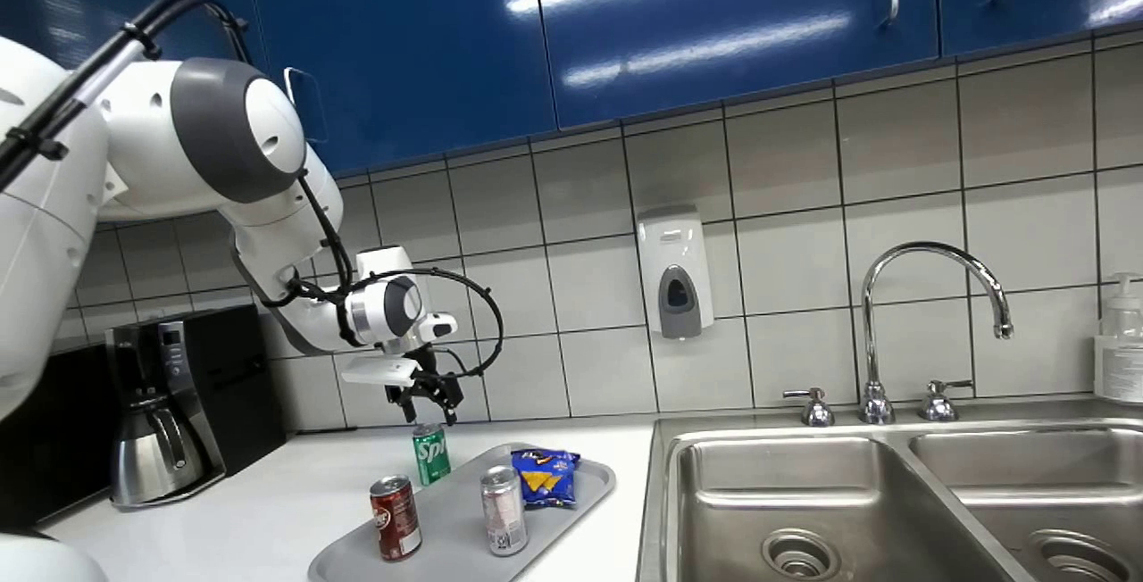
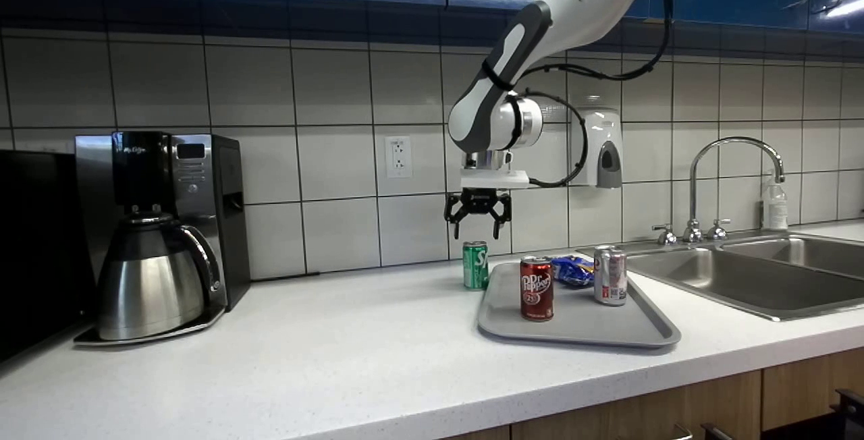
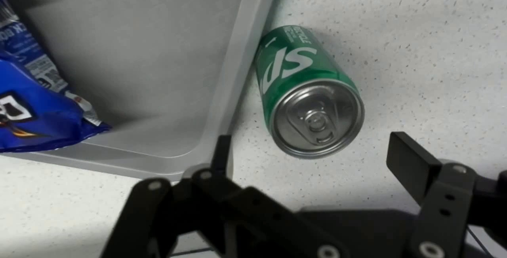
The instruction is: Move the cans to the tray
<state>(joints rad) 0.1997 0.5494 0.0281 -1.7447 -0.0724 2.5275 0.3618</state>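
Note:
The green can stands upright on the counter just beside the tray's edge; it also shows in an exterior view and in the wrist view. The red can and the silvery-grey can stand upright on the grey tray; both cans are out of the wrist view. The tray's rim corner shows in the wrist view. My gripper is open and empty, pointing down above the green can, not touching it. In the wrist view its fingers are spread wider than the can top.
A blue and yellow snack packet lies on the tray near its back. A coffee maker stands at the left of the counter. Steel sink basins with a faucet are on the right. A tiled wall with a soap dispenser stands behind.

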